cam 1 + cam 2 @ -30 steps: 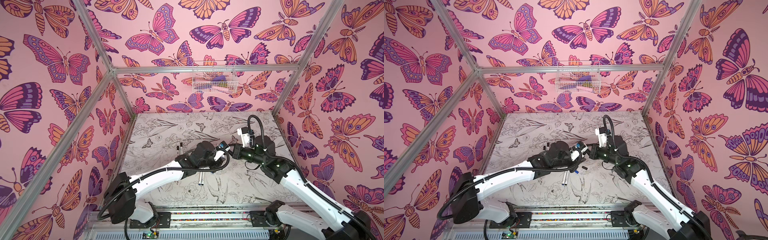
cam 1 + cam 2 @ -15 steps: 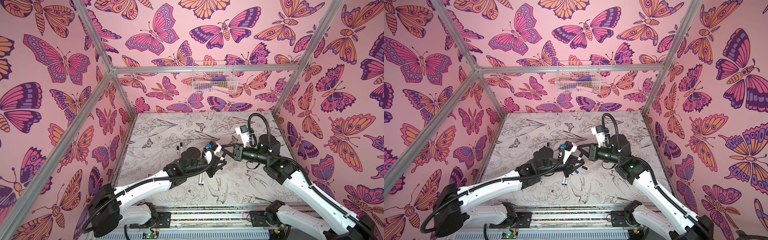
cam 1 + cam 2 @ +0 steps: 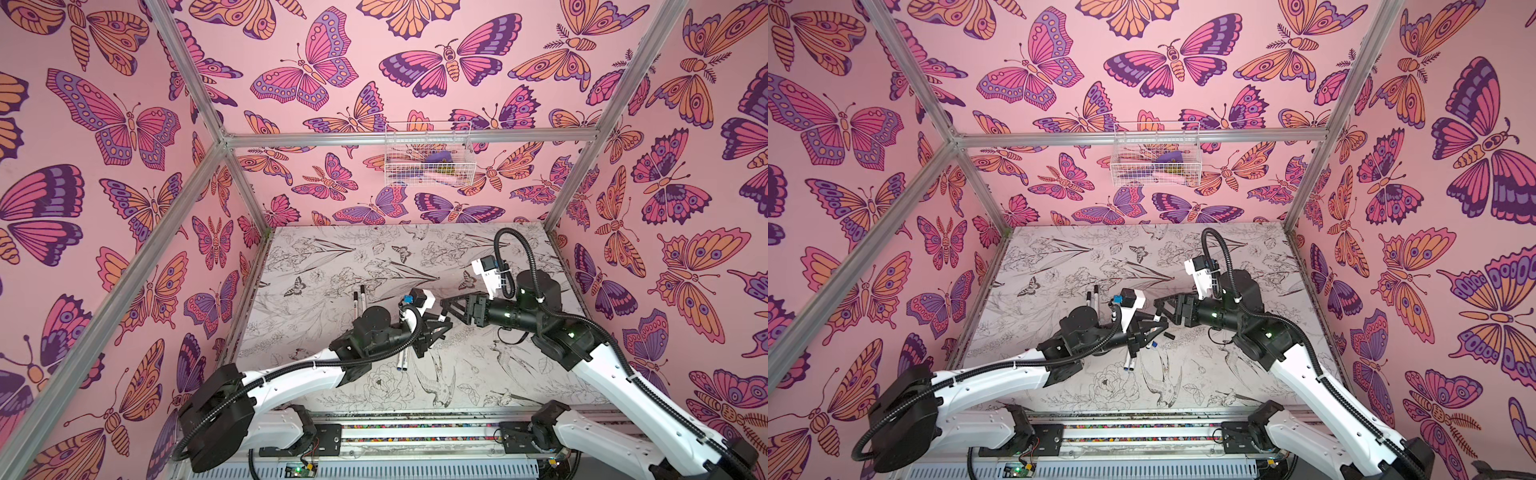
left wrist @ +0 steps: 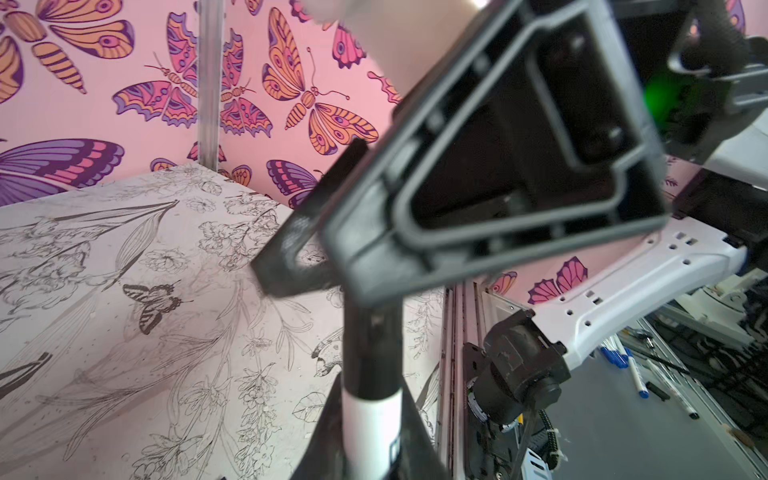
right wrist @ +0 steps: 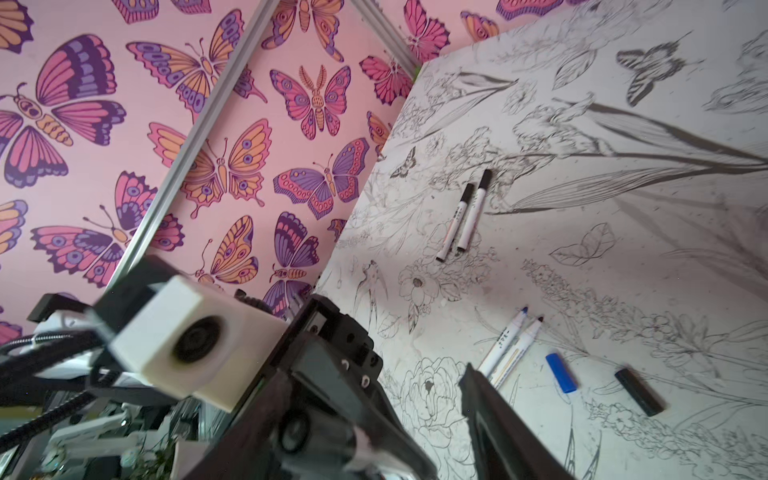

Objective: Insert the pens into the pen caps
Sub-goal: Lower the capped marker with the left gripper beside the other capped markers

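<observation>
Left of centre on your table (image 3: 316, 266), two capped pens (image 3: 358, 300) lie side by side, close to your left arm. Your left gripper (image 3: 435, 328) is clamped on a white pen (image 4: 371, 415) that wears a black cap (image 4: 371, 353). It holds the pen above the table, pointing toward the other arm. Below that wrist two uncapped pens (image 5: 509, 349) lie together, one blue-tipped, one dark-tipped. Near them rest a blue cap (image 5: 561, 372) and a loose black cap (image 5: 638, 392), apart from each other. Your right gripper (image 3: 447, 309) has its jaws spread and empty, right at the held pen's capped end. You cannot tell whether it touches.
</observation>
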Controlling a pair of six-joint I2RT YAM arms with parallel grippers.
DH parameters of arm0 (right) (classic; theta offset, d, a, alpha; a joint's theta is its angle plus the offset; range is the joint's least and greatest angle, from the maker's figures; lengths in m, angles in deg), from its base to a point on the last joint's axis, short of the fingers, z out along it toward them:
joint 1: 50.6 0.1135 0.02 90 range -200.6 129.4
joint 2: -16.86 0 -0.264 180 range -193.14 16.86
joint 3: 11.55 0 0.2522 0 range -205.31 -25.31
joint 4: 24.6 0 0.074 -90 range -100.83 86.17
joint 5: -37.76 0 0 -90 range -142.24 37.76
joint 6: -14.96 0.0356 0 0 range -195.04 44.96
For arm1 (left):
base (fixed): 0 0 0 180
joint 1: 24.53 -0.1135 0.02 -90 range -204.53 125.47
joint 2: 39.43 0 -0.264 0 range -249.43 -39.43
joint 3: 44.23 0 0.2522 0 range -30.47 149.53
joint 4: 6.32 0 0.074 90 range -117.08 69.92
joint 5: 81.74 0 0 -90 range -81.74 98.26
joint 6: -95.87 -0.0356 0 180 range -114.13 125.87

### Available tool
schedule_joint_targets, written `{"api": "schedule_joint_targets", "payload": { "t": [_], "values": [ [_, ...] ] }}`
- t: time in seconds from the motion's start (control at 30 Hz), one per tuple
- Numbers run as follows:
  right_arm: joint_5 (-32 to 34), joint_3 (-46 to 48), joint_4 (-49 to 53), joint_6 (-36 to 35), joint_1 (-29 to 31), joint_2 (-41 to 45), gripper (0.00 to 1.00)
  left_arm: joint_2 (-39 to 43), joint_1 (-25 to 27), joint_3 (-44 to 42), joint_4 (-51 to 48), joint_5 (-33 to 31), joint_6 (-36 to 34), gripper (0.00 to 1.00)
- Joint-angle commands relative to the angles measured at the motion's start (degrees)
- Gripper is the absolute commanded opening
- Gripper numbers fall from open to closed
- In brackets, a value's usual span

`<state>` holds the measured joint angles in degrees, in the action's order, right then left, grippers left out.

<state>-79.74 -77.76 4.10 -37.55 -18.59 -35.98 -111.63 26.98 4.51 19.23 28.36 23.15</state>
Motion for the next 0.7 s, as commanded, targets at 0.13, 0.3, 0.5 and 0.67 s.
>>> {"api": "schedule_joint_targets", "payload": {
  "t": [0.13, 0.3, 0.5, 0.67],
  "values": [
    [6.55, 0.86, 2.18, -0.54, -1.4, 3.5, 0.68, 3.84, -8.42, -7.17, 3.02, -12.03, 10.07, 0.0],
    [6.61, 2.18, 3.23, 0.03, -1.42, 2.62, 0.66, 11.9, -17.91, -6.64, -24.0, -24.88, 11.26, 0.0],
    [6.67, 2.25, 3.57, 0.21, -1.41, 0.75, 0.65, 10.94, -34.49, -3.43, -41.79, -21.27, 12.36, 0.0],
    [5.98, 2.08, 2.71, 0.73, -1.42, -0.33, 0.64, 1.99, -42.69, 0.27, -45.64, -18.09, 11.74, 0.0]
  ]
}}
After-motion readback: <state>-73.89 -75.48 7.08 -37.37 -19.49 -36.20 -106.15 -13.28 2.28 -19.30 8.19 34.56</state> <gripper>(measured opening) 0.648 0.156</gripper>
